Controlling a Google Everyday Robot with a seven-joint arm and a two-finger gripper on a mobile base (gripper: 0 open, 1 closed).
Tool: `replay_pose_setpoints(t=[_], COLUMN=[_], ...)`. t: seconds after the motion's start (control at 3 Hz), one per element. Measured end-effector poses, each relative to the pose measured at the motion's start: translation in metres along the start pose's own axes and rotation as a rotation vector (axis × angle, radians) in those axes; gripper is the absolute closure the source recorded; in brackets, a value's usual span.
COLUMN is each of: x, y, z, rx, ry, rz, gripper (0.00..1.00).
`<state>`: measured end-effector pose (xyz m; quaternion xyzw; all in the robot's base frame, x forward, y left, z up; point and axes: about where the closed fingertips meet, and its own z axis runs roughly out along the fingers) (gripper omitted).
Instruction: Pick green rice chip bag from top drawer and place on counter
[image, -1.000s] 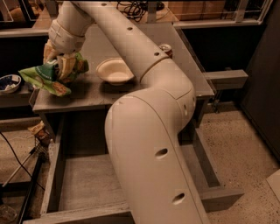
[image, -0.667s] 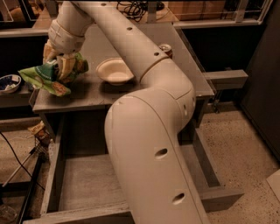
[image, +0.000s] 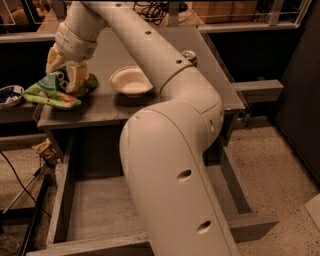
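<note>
The green rice chip bag (image: 49, 95) lies on the left end of the grey counter (image: 120, 47), with its lower edge hanging a little over the counter's left side. My gripper (image: 65, 75) is above it at the upper left, pointing down. It is opening at the bag's upper part, with one finger on each side of the dark round logo. The top drawer (image: 59, 200) is pulled open below the counter, and the part of its grey floor that shows holds nothing. My arm hides the drawer's middle and right side.
A white bowl (image: 131, 81) sits on the counter just right of the bag, with a can (image: 189, 56) farther right. A blue-patterned bowl (image: 10, 95) rests on the dark left shelf. A tan wrapper (image: 45, 150) and cables (image: 20, 190) lie left of the drawer.
</note>
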<state>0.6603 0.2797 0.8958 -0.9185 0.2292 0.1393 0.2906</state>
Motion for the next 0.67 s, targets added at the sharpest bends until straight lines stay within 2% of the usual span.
replay_pose_setpoints(t=[0.33, 0.67], x=[0.0, 0.0], y=[0.0, 0.0], z=[0.0, 0.0], rx=[0.0, 0.0], ry=[0.0, 0.0], rz=[0.0, 0.0], gripper=[0.0, 0.0])
